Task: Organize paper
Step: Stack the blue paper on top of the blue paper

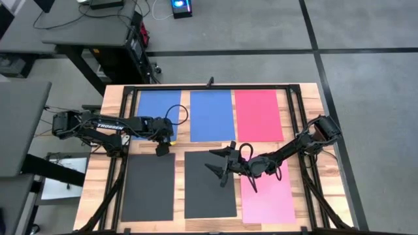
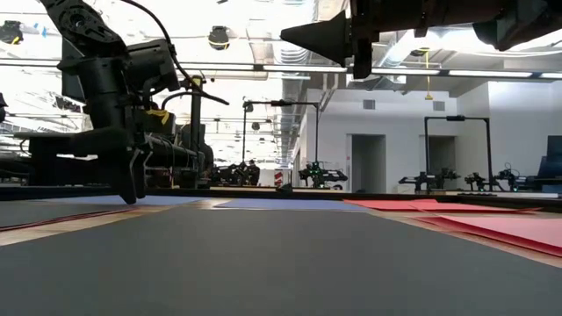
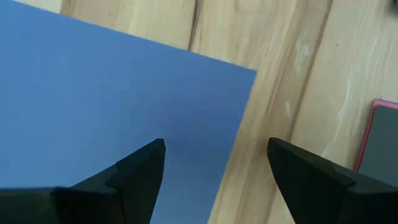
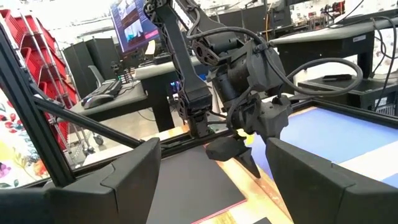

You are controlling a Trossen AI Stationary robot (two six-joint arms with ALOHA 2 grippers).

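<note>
High view: a pale wooden plank surface (image 1: 114, 104) with a black metal frame carried six thin flat rectangular sheets of paper in two rows. Far row: a matte blue sheet (image 1: 155, 111), a second blue sheet (image 1: 211, 115) and a plain red sheet (image 1: 258, 115). Near row: a dark grey sheet (image 1: 148, 187), a second dark grey sheet (image 1: 209, 185) and a pink sheet (image 1: 268, 194). The left claw (image 1: 161, 149) pointed down at the near right corner of the left blue sheet, just above the left grey sheet, fingers spread. The right claw (image 1: 220, 163), spread wide, hung over the far edge of the middle grey sheet, its arm crossing the pink sheet.

Low view: smooth grey paper filled the foreground; pink and red sheets lay flat at right, blue sheets beyond. The left claw stood just above the surface at left; the right claw showed overhead.

Left wrist view: two dark wedge-shaped fingers (image 3: 138, 169) stood apart over the blue sheet's corner and the grained wood beside it, holding nothing. A grey sheet corner showed a thin red edge.

Right wrist view: its own dark fingers (image 4: 134, 171) stood apart, empty; beyond them were the left claw, grey paper and blue paper.
</note>
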